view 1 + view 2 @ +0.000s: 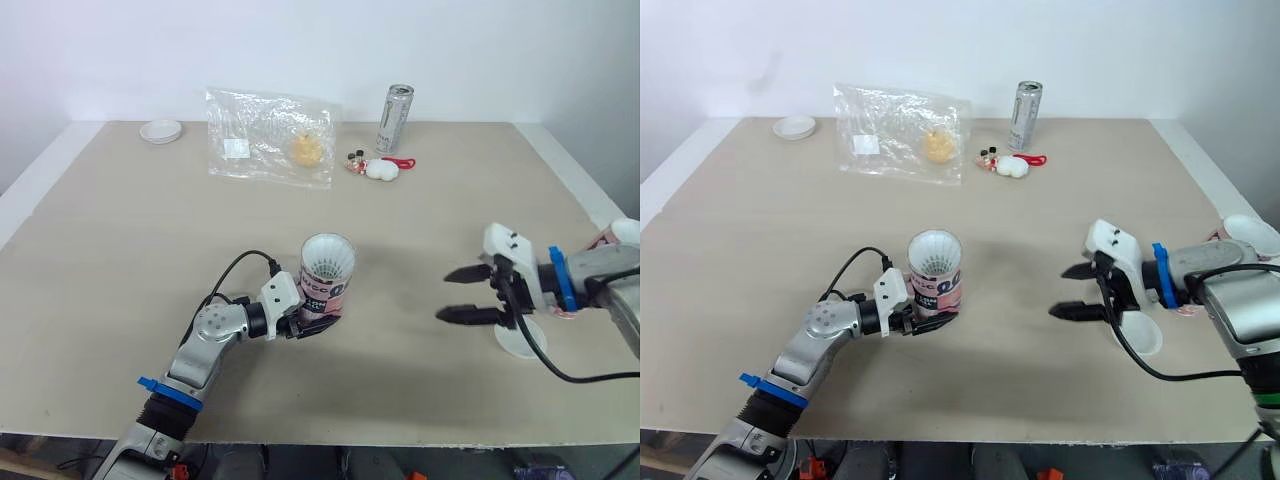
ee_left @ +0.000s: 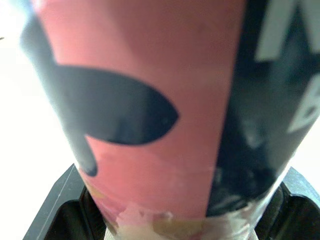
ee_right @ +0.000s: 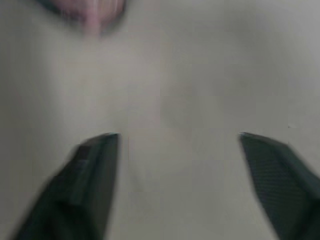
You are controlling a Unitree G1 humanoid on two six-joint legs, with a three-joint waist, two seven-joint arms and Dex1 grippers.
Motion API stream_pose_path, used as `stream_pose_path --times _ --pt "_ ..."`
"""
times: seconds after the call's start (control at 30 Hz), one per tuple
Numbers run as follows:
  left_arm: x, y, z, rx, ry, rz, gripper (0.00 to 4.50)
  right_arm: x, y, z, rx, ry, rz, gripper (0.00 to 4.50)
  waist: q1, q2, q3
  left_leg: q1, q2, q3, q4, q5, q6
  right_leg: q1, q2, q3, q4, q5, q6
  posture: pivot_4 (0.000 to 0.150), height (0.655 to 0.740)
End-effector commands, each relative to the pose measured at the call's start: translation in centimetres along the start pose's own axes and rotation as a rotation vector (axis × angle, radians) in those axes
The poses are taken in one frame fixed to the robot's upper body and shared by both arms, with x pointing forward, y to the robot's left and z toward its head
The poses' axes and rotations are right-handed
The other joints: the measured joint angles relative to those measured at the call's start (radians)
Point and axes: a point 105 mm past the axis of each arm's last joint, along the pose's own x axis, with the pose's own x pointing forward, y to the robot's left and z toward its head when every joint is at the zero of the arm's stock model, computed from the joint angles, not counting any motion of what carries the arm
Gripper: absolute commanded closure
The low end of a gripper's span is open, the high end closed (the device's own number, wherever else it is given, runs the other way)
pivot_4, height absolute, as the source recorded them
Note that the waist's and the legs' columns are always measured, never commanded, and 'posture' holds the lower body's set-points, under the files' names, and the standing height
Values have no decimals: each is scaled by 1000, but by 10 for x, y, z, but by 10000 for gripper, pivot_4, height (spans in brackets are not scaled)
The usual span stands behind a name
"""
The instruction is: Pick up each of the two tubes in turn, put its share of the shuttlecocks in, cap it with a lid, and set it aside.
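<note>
Our left end effector (image 1: 316,322) holds the pink and black tube (image 1: 326,285) low down. Its two black fingers are closed on the bottom part. The tube is near the middle of the table (image 1: 120,260), mouth up. We see a white shuttlecock (image 1: 328,262) just inside the mouth. We cannot tell if the tube's bottom touches the table or hangs just above it.

Our right end effector (image 1: 446,296) is at about 4 o'clock on the table, well apart from the tube. Its fingers are wide apart and hold nothing. A white lid (image 1: 522,342) lies flat on the table just beside it.

We think the tube is light and stiff, like thick card. Its skin looks smooth, so it may slip. A hard squeeze may dent it, so a soft but firm hold low on the side is best. That leaves the mouth free for the lid.

The shuttlecock is very light, and its feathers may bend or break, so nothing should push hard on it. The lid looks thin and light. It lies flat, so we think it is best taken by its rim.

A plastic bag (image 1: 268,137) lies at 12 o'clock and a can (image 1: 394,118) stands at 1 o'clock.
</note>
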Motion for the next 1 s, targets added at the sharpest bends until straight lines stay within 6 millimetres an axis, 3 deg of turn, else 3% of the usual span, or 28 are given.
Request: stream_pose_path --times 0.03,0.23,1.0 --pt "2 -9 4 -6 -40 -42 14096 -21 1 -5 13 73 4 1475 0 0 0 0 0 0 0 0 0 0 0 0 0 0 0 1500 7400" --pt "2 -14 0 -11 -30 -66 14096 -35 0 -8 26 127 -18 1475 -1 0 0 1 0 0 0 0 0 0 0 0 0 0 -1 1500 7400" --pt "4 -12 -3 -17 2 -76 14096 -42 10 -40 198 234 -87 1475 -1 1 0 1 0 1 0 0 0 0 0 0 0 0 0 1500 7400"
